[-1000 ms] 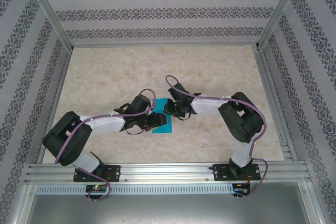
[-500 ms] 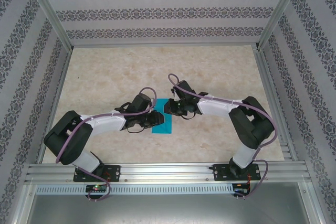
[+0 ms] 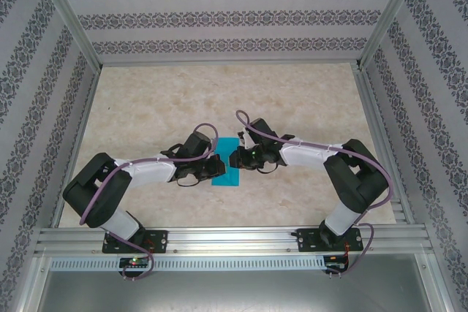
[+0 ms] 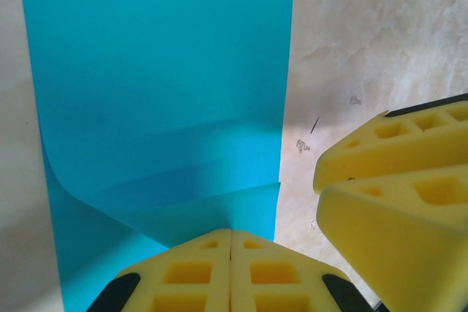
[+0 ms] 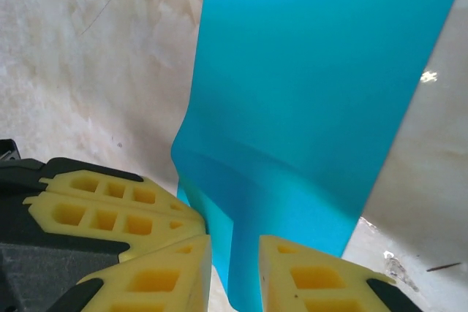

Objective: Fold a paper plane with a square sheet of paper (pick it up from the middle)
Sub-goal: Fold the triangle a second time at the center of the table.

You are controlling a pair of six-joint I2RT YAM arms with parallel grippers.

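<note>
The sheet of paper (image 3: 231, 179) lies flat on the worktop (image 3: 292, 100) at the middle of the overhead frame. It is a teal oblong whose long axis runs from the top of the frame to the bottom. The two arms meet it from either side, about halfway along its length and equally close. The left gripper (image 4: 230, 242) is closed tight on a raised fold at the middle of the sheet. The right gripper (image 5: 234, 253) has its jaws slightly apart around a raised ridge of paper. Whether it actually pinches that ridge is unclear. Any lift likely depends on both grippers rising together across the short axis.
</note>
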